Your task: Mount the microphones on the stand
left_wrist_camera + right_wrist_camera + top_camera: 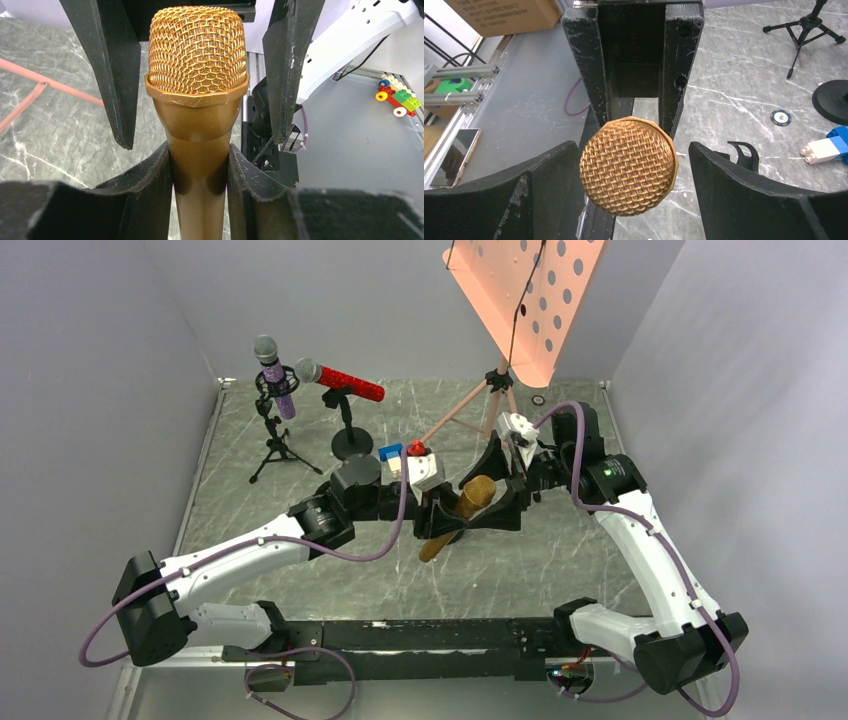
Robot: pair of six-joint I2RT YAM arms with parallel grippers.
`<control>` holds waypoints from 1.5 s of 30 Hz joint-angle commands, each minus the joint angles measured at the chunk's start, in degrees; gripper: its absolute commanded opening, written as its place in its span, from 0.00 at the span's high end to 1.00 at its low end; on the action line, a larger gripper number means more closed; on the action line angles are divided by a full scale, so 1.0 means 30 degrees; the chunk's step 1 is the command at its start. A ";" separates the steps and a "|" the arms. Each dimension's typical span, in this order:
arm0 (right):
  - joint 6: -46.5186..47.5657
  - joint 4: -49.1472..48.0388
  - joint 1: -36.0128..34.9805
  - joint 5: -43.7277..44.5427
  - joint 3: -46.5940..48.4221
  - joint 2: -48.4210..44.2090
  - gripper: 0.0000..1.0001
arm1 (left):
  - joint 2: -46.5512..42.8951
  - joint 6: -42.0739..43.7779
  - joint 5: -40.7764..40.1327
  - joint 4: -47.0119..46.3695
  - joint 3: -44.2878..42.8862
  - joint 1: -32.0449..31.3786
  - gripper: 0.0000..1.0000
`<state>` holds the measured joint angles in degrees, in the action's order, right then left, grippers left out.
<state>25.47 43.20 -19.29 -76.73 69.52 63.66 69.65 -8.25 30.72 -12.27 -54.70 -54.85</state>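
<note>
Looking across your grey marbled table [560, 570], you have the pink perforated music stand [530, 310] at the back right. Your left gripper [200, 170] is clamped on the handle of the gold microphone [197, 115], which tilts near the table's middle. Your right gripper [630, 150] has its jaws apart on either side of the mesh head, clear of it. Back left, the purple microphone [275, 380] sits in a tripod stand [278, 445] and the red microphone [345, 382] in a round-base stand [350, 430]. A small blue-and-white block [392, 455] lies nearby.

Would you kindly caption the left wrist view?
Left gripper clamps the gold microphone by its handle; right gripper open around its head.
</note>
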 commanded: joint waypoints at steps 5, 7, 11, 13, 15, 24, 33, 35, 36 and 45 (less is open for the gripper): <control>-0.0492 -0.0865 -0.0043 -0.0248 0.0755 -0.0115 0.22 | 0.0280 -0.0367 0.0013 -0.0146 -0.1089 -0.0144 1.00; -0.0526 -0.0908 -0.0037 -0.0292 0.0685 -0.0141 0.27 | 0.0286 -0.0370 -0.0052 -0.0157 -0.1095 -0.0145 1.00; -0.0414 -0.0870 -0.0007 -0.0123 0.0519 -0.0245 0.40 | 0.0281 -0.0384 -0.0066 -0.0116 -0.1169 -0.0155 1.00; -0.0406 -0.0891 0.0034 -0.0061 0.0395 -0.0302 0.54 | 0.0252 -0.0406 -0.0114 -0.0030 -0.1203 -0.0148 1.00; -0.0420 -0.0955 0.0141 0.0034 0.0286 -0.0378 0.67 | 0.0220 -0.0455 -0.0284 0.0024 -0.1249 -0.0146 1.00; -0.0791 -0.1036 0.1400 -0.0112 0.0894 -0.0591 0.85 | -0.1407 -0.1837 -0.1890 -0.1432 -0.0233 -0.0147 0.30; -0.1224 -0.0340 0.2767 0.1290 0.2951 -0.0771 0.88 | -0.4799 -0.0159 -0.4634 -0.0716 0.1355 -0.0144 0.01; -0.1477 -0.0373 0.2924 0.1939 0.3539 -0.0815 0.88 | -0.5868 0.0579 -0.6375 -0.0081 0.2086 -0.0100 0.01; -0.1648 -0.0346 0.3018 0.2213 0.3835 -0.0823 0.88 | -0.6443 0.1186 -0.6904 0.0284 0.2507 -0.0025 0.01; -0.2669 -0.0625 0.3415 0.3549 0.5597 -0.0413 0.88 | -0.9764 0.6667 -0.7955 0.1845 0.6692 0.1099 0.01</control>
<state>19.84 42.83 -9.52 -67.96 82.65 62.26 41.69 4.29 9.87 -9.21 -37.95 -53.43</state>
